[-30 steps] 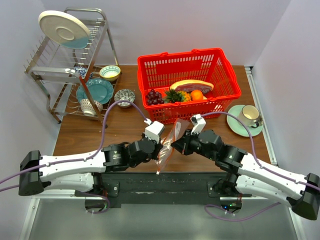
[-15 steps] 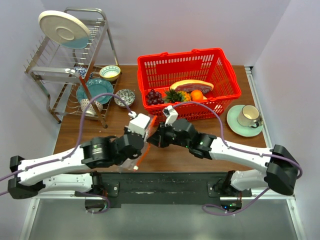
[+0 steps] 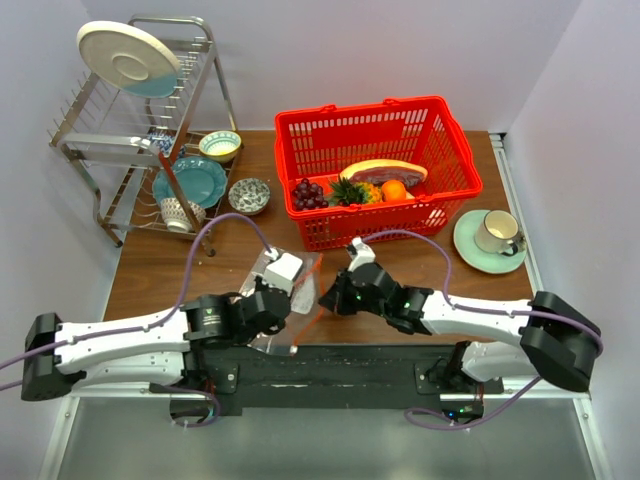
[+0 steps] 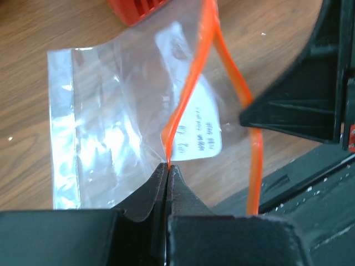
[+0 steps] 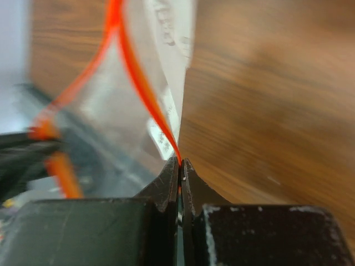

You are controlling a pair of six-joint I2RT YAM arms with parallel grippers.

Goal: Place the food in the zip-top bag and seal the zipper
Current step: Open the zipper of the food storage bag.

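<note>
The zip-top bag (image 3: 292, 275) lies low over the table's near edge, between my two grippers. In the left wrist view the clear bag (image 4: 111, 122) with its white label (image 4: 201, 134) spreads over the wood. My left gripper (image 4: 168, 165) is shut on one side of the red-orange zipper (image 4: 191, 94). My right gripper (image 5: 180, 162) is shut on the other zipper strip (image 5: 141, 77), so the mouth gapes between them. The food is in the red basket (image 3: 445, 135): the pineapple (image 3: 352, 190) and the grape bunch (image 3: 307, 192). The left gripper (image 3: 296, 300) and the right gripper (image 3: 326, 300) are a short way apart.
A pink slice (image 3: 382, 170) and an orange fruit (image 3: 393, 188) also lie in the basket. A dish rack (image 3: 140, 130) with a plate, bowls (image 3: 249, 195) and a teal dish stands at the back left. A cup on a green saucer (image 3: 492, 240) sits at the right.
Both grippers have carried the bag down and toward the near edge, slightly left. The bag now lies low over the table instead of hanging upright in front of the basket.
</note>
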